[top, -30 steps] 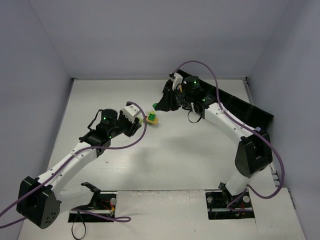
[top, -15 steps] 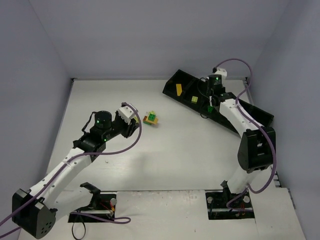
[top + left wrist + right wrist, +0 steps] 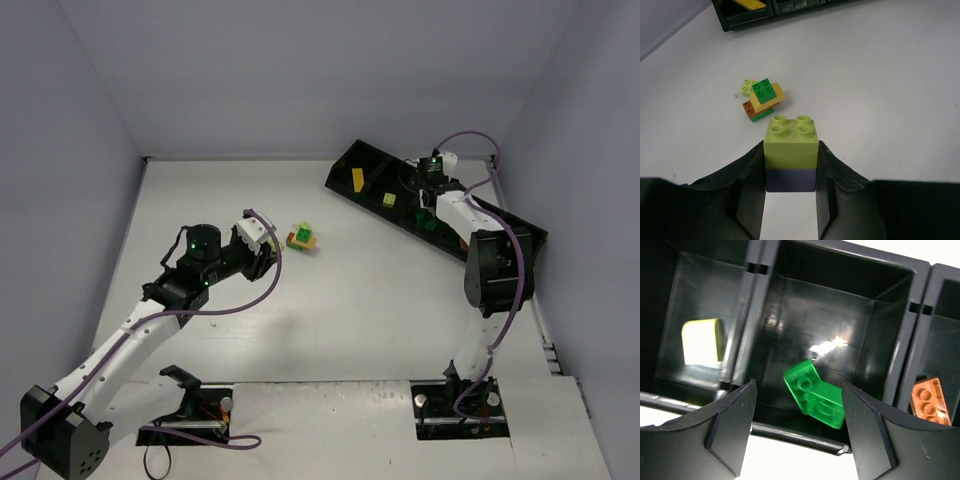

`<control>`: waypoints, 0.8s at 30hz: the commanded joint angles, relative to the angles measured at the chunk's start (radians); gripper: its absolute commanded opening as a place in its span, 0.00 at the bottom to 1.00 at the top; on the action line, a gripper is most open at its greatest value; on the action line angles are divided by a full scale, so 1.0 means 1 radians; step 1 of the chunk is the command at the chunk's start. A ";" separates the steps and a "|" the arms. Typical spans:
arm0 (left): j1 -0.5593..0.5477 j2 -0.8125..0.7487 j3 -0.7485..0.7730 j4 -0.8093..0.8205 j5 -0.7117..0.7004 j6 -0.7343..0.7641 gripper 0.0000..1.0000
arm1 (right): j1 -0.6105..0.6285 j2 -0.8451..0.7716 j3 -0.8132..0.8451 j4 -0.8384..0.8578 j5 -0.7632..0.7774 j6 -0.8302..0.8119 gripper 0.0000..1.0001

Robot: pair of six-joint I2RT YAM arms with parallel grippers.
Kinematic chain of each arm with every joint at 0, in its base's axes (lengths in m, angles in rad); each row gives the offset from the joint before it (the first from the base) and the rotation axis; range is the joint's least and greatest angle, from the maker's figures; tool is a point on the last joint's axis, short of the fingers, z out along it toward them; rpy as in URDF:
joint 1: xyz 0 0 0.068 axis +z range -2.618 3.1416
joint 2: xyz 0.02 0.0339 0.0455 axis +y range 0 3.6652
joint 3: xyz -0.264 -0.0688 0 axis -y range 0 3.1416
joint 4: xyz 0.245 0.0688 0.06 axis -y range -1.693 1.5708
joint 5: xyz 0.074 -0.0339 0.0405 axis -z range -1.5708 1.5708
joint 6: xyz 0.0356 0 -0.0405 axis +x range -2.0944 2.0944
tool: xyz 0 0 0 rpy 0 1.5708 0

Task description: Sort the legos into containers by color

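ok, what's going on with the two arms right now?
Color sorting into a black tray. The right gripper hangs open over one compartment, where a green brick lies tilted, apparently let go. The left gripper is shut on a lime brick stacked on a lilac brick. A small pile of mixed bricks sits unsorted on the table.

White table, pale lilac-grey walls

The right tool has opened, dropping the green brick into the tray.
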 commanded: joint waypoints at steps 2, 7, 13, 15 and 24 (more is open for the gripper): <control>0.001 -0.010 0.011 0.047 0.058 0.040 0.00 | 0.022 -0.143 0.025 0.041 -0.071 -0.046 0.65; -0.001 0.006 0.027 0.052 0.096 0.063 0.00 | 0.086 -0.329 -0.083 0.143 -0.417 -0.072 0.56; -0.002 0.028 0.053 0.046 0.119 0.097 0.02 | 0.215 -0.397 -0.131 0.196 -0.842 -0.057 0.55; -0.002 0.040 0.063 0.044 0.124 0.100 0.02 | 0.255 -0.401 -0.126 0.197 -0.890 -0.032 0.58; -0.005 0.074 0.096 0.055 0.136 0.114 0.02 | 0.418 -0.388 -0.080 0.231 -0.998 0.057 0.64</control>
